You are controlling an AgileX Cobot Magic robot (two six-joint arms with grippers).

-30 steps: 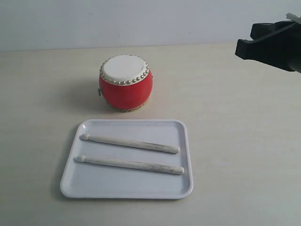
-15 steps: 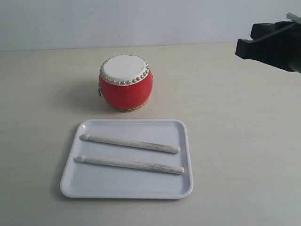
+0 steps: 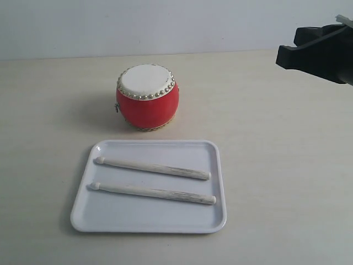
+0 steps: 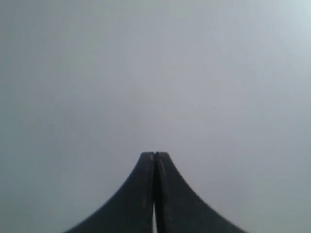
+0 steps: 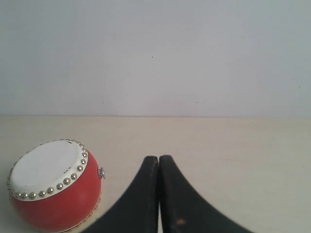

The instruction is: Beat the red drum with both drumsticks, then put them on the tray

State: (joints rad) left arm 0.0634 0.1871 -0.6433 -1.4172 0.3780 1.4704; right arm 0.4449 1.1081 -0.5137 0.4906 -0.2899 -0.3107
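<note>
Tray of flat white plastic, rectangular with rounded corners and a low rim, is shown lying on a pale beige tabletop, nearest the camera. Just behind it, apart from its rim, a small barrel-shaped drum with a glossy red body, cream skin and silvery studs is set upright. Inside the tray two thin whitewashed wooden drumsticks are laid side by side, roughly parallel and not touching, the nearer one slightly longer in view. The right gripper is held high to the right of the drum, well apart, jaws pressed together on nothing; the left gripper, likewise closed and empty, is faced toward a blank grey surface. Nothing has been moved over the last second, so it cannot be told whether the beating is yet to begin or already finished.
</note>
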